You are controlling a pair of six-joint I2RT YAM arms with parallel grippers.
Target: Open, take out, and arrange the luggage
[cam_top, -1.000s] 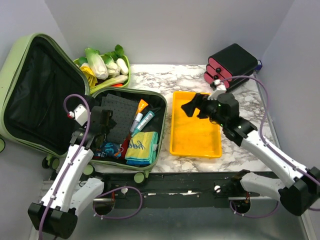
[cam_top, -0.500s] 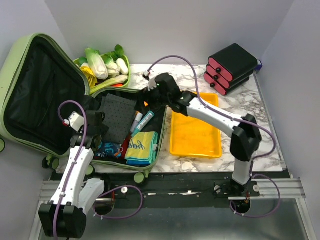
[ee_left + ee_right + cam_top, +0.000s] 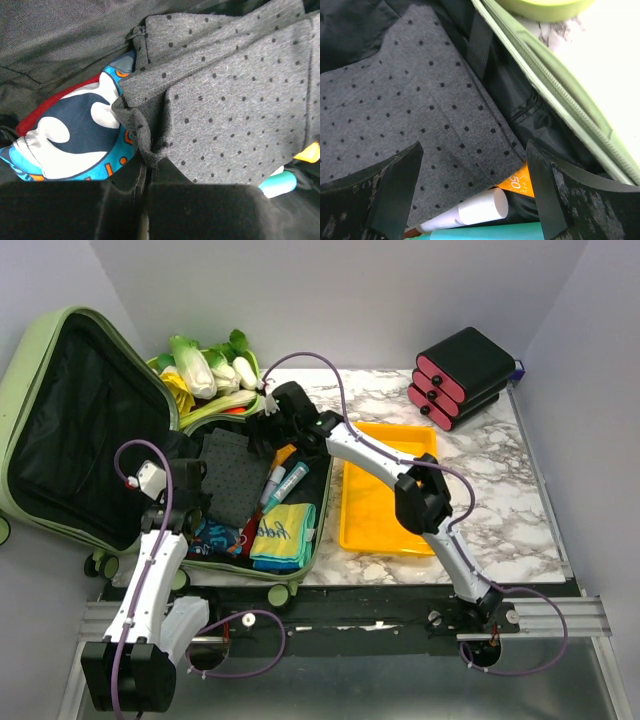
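Open luggage (image 3: 80, 430) on the surface's left, lid leaning back; shell likely stiff, contents soft and light, best pinched at a fold. Left pincer (image 3: 145, 185) is closed on the grey dotted cloth (image 3: 235, 100). Right pincer (image 3: 472, 150) gapes over it, holding nothing. Tubes (image 3: 470, 210) and printed fabric (image 3: 75, 135) lie alongside. The yellow tray (image 3: 380, 520) shows no contents.

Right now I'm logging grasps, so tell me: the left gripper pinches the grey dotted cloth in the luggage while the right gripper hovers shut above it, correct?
Not quite: the right gripper is open, not shut; the right wrist view shows it spread wide over the grey dotted cloth. The left gripper does pinch that cloth.
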